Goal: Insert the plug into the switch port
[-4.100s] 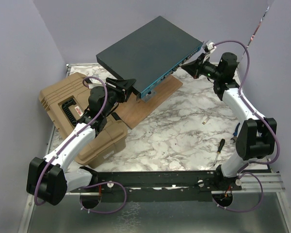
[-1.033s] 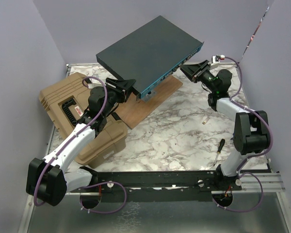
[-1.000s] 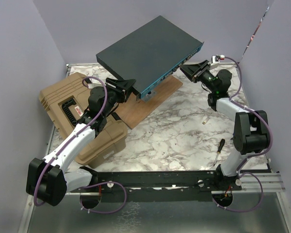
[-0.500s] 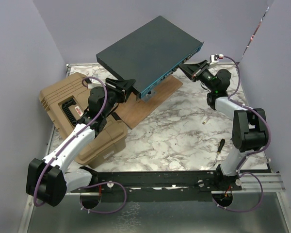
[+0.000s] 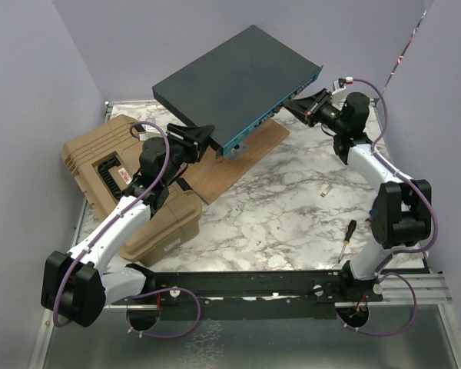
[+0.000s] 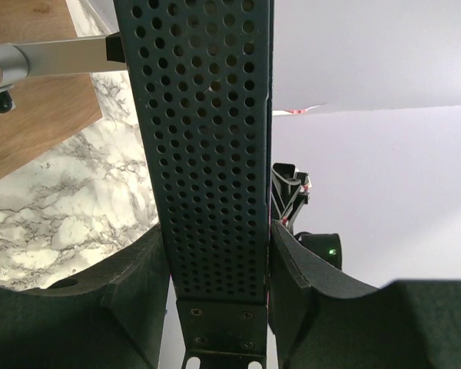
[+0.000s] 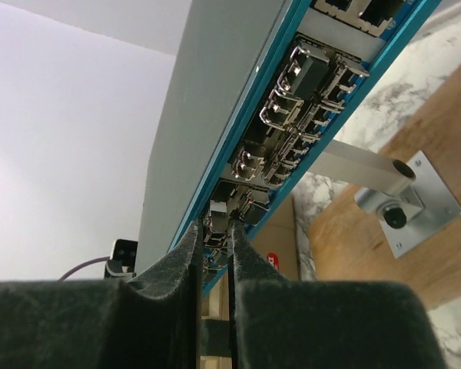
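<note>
Teal-fronted dark grey flat metal switch [image 5: 238, 81] sits rear-centre, L gripper [image 6: 215, 254] clamped on its perforated side. R gripper [image 7: 213, 227] is nearer the small dark ports [image 7: 292, 115]: jaws pinched to a slit, tips at the row, which runs up-right. I can't see a plug btwn them.

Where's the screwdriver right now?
Top view, right side: the screwdriver lies on the marble table, close beside the right arm's base.

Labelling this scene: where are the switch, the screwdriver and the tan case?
switch [image 5: 230, 81], top external view, middle of its dark top panel.
screwdriver [image 5: 348, 237], top external view, lower end of its handle.
tan case [image 5: 84, 157], top external view, its ribbed lid.
</note>
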